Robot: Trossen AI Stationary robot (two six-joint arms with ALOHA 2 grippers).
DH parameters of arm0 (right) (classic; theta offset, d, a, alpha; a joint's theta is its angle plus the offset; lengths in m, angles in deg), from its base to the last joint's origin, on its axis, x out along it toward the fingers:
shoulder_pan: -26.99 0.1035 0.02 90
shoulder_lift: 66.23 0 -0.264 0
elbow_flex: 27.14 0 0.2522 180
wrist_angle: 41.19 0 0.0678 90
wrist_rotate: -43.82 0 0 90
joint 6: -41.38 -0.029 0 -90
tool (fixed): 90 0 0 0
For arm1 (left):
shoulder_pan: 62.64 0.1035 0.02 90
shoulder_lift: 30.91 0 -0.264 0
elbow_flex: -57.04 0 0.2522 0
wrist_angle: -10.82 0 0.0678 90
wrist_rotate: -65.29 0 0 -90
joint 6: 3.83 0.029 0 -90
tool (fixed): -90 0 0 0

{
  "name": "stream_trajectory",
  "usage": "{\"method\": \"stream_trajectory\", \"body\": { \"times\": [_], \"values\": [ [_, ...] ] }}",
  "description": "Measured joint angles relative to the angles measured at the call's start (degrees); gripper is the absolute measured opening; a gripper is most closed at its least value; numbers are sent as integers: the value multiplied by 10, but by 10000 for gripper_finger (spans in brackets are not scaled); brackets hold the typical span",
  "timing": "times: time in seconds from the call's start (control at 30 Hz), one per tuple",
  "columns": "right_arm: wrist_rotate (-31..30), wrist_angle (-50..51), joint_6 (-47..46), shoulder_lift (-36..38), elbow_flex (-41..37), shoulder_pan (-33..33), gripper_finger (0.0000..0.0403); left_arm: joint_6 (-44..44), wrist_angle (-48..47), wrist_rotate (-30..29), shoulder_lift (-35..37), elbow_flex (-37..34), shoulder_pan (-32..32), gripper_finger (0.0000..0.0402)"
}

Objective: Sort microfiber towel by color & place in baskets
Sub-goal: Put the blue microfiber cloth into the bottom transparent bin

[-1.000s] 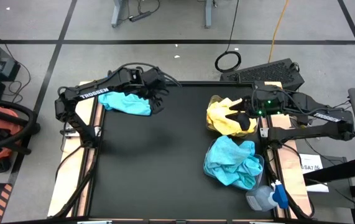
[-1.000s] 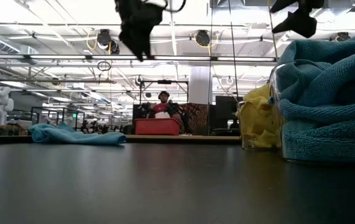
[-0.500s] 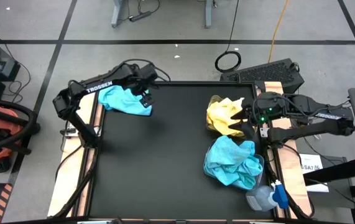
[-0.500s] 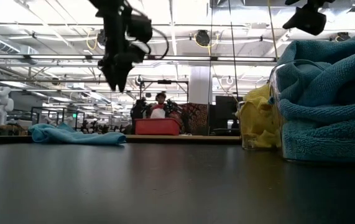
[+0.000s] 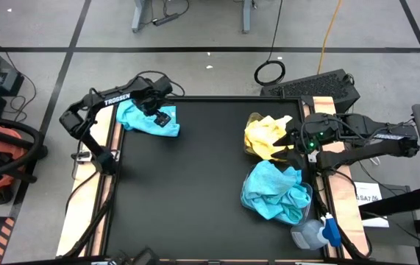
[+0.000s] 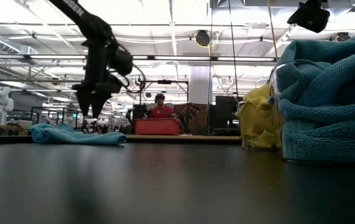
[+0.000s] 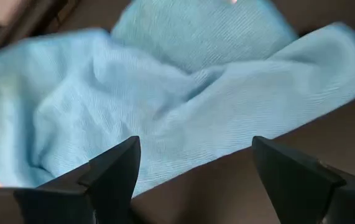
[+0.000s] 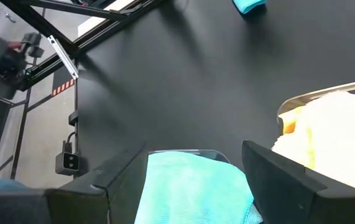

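One teal-blue microfiber towel point(image 5: 142, 120) lies crumpled on the black table near its far left corner, also seen in the low view point(image 6: 74, 134). My left gripper point(image 5: 160, 112) hangs open, pointing down just above it point(image 6: 91, 112). In the left wrist view its fingers straddle the towel point(image 7: 183, 106) without touching it. Two clear baskets stand at the right: the farther one point(image 5: 257, 143) holds yellow towels, the nearer one point(image 5: 307, 197) teal ones. My right gripper point(image 5: 296, 137) is open, raised beside the yellow basket, with nothing between its fingers point(image 8: 196, 180).
A grey bottle with a blue cap point(image 5: 316, 232) lies by the table's near right corner. A black speaker point(image 5: 320, 87) sits beyond the far right edge. The black middle of the table point(image 5: 195, 184) carries nothing. A person sits far off in the room point(image 6: 160, 106).
My left gripper has come down from high above the table and swung toward the table's left edge, ending just over the teal towel, its fingers still open. My right gripper has moved a little toward the table's near edge.
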Motion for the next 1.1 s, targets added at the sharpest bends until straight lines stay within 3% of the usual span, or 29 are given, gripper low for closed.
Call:
{"method": "stream_trajectory", "body": {
  "times": [0.57,0.83,1.1],
  "values": [
    [0,-1,-15,0,0,0,251,-6,124,19,0,-104,112,358],
    [0,-1,-20,0,0,0,251,-26,167,44,-6,-119,121,364],
    [0,-11,-22,0,0,0,251,-65,149,72,-70,-116,111,364]
  ]
}}
